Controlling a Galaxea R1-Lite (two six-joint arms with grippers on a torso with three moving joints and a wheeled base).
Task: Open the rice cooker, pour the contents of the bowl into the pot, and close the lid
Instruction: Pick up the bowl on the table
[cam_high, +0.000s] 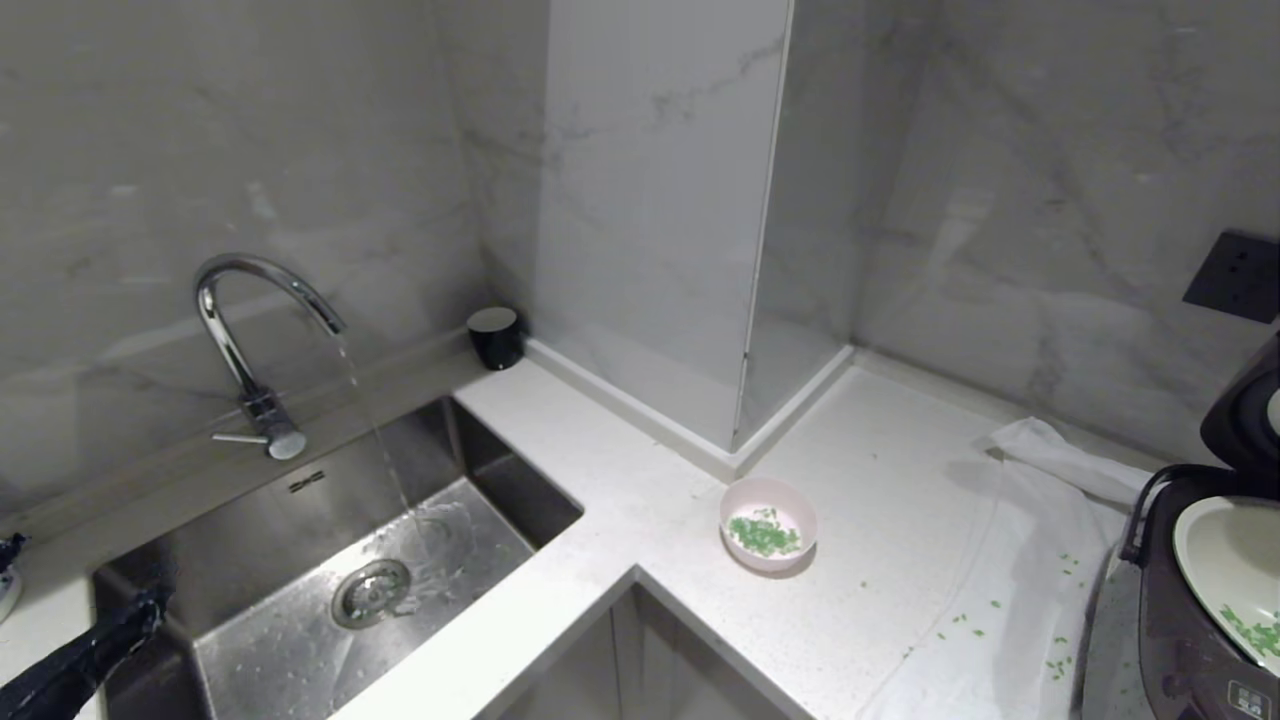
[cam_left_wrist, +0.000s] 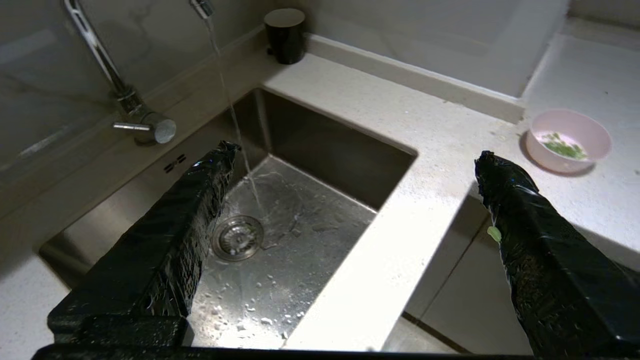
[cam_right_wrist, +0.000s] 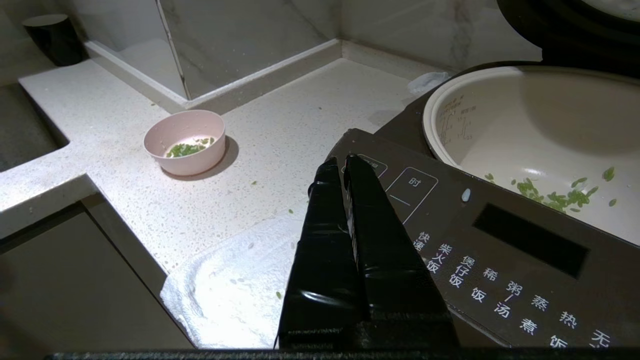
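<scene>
The rice cooker (cam_high: 1190, 620) stands at the right end of the white desk (cam_high: 880, 470) with its lid (cam_high: 1245, 410) raised, and the cream pot (cam_right_wrist: 545, 135) inside holds a scatter of green bits (cam_right_wrist: 555, 192) on its floor. The pink bowl (cam_high: 768, 523) sits upright on the desk near the inner corner, well apart from the cooker, with some of the green bits still lying in it. More green flecks are strewn over the white cloth (cam_high: 1010, 590) spread beneath and beside the cooker. The left gripper (cam_left_wrist: 355, 155) hangs over the sink (cam_high: 250, 560) at the left, its black-wrapped fingers (cam_left_wrist: 200, 190) spread wide and empty, one small green bit stuck to the inner side of one finger. A thin stream of water runs from the tap (cam_high: 255, 330) into the sink by the drain (cam_high: 372, 592). The right gripper (cam_right_wrist: 340, 162) hovers at the front edge of the cooker's button panel, its fingers pressed together with nothing between them. A small black cup (cam_high: 495, 337) stands by the wall behind the sink.
</scene>
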